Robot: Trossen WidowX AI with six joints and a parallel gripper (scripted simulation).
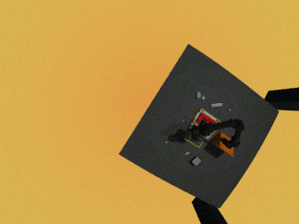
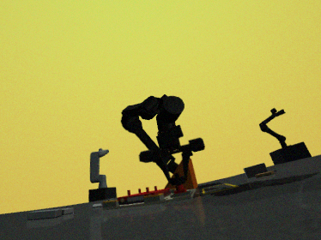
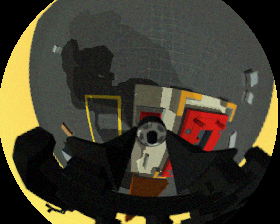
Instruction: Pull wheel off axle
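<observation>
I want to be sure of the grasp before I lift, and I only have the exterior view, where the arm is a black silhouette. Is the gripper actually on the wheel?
Observer: Yes. In the wrist view the gripper is shut on the wheel, with a dark finger on either side of it.
Operator: Where is the marked area from there?
Observer: The yellow-outlined marked area lies on the table just left of the wheel in the wrist view.
Operator: Is any clutter close to it?
Observer: In the top view a small grey block lies outside the outline, apart from it.
</observation>
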